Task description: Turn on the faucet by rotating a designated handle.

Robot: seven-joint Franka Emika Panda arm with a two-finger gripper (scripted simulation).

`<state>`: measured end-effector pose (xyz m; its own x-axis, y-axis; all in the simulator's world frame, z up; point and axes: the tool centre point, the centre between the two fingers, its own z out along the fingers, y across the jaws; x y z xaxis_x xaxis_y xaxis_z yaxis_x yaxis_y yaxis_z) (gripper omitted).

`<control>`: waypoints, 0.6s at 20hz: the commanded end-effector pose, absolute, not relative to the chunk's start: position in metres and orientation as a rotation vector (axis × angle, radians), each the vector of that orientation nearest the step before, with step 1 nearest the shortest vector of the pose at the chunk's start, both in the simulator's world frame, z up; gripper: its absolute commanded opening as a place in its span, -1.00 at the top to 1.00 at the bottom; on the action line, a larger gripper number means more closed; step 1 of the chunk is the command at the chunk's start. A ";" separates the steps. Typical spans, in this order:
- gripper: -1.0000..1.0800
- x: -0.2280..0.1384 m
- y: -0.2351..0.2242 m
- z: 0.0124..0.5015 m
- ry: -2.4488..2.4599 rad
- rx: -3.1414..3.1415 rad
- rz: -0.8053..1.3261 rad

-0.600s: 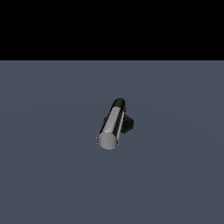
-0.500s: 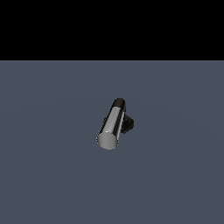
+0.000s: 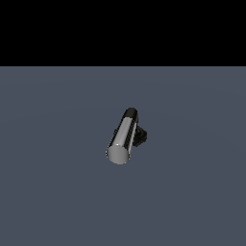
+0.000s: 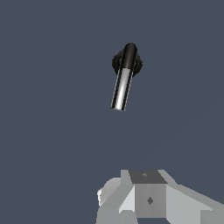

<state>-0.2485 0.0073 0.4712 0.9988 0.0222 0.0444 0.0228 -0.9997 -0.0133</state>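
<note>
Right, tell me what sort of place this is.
Probably a bare simulated test scene, not a real kitchen or bathroom. A lone faucet with a chrome handle sits on a flat grey floor under a black backdrop; the gripper shows only in the wrist view.

No readable text or markings

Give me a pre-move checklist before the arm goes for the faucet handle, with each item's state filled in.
1. Handle in sight in both views: ok.
2. Handle free of obstruction; only bare floor around it: ok.
3. Tool apart from the handle, no contact yet: ok.
4. Tool open or shut: cannot tell; only part of its body shows in the wrist view.
5. Faucet base visible behind the handle: ok.
6. Tool lined up with the handle: cannot tell; the exterior view does not show the arm.
</note>
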 end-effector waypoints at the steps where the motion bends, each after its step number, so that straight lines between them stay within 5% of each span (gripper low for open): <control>1: 1.00 -0.246 0.009 0.458 -0.028 -3.127 -0.066; 12: 1.00 -0.225 0.023 0.370 0.018 -3.131 -0.049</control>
